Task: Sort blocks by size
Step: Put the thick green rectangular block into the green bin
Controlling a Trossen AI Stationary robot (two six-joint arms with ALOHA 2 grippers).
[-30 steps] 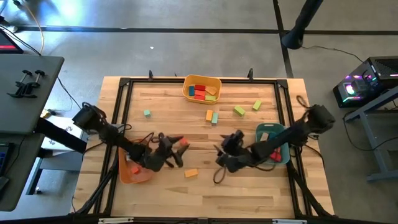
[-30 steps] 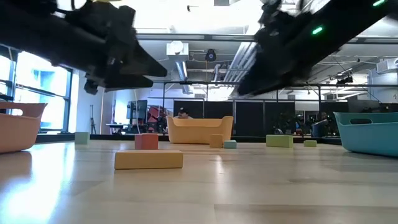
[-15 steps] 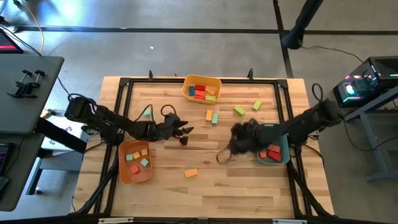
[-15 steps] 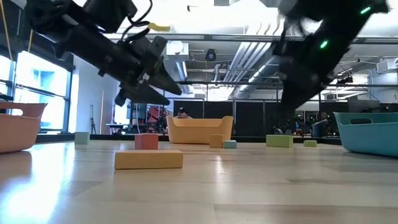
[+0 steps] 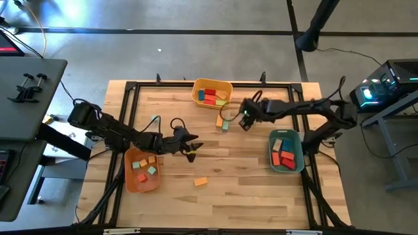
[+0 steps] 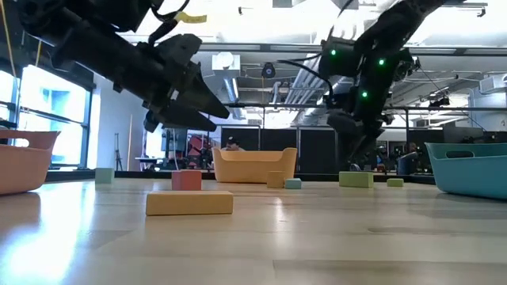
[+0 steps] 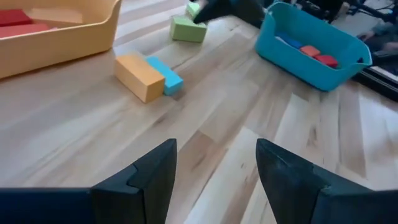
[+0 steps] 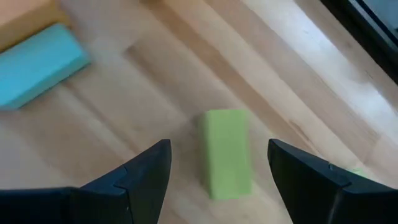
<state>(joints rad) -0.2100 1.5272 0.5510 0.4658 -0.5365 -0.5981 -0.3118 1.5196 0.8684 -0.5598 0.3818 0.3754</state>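
An orange block point(image 5: 200, 181) lies alone on the near part of the wooden table point(image 5: 215, 202); in the low view it is the long flat block point(image 6: 189, 203) closest to the camera, with a small red block point(image 6: 186, 180) behind it. To the left sits the orange bin point(image 5: 141, 170) with a few small blocks inside, red, green and tan. To the right sits the teal bin point(image 5: 287, 151) with red and tan blocks in it.

The left gripper point(image 5: 191, 149) hangs over the middle of the table, just beside the orange bin; its two fingers point(image 7: 152, 177) stand apart and hold nothing; bare wood shows between them.

Farther back, the right gripper point(image 5: 243, 120) reaches in over the table, near an orange and blue pair of blocks point(image 5: 223, 122) that lie side by side and touch; its fingers point(image 8: 146, 174) are apart too, with nothing in them; a green block point(image 8: 227, 153) lies on the wood between them in the wrist view, not touched. Another green block point(image 5: 270, 110) lies farther right; a small green one point(image 5: 154, 119) lies on the left side.

At the far edge stands the yellow bin point(image 5: 212, 93) with red, blue, green and tan blocks inside.
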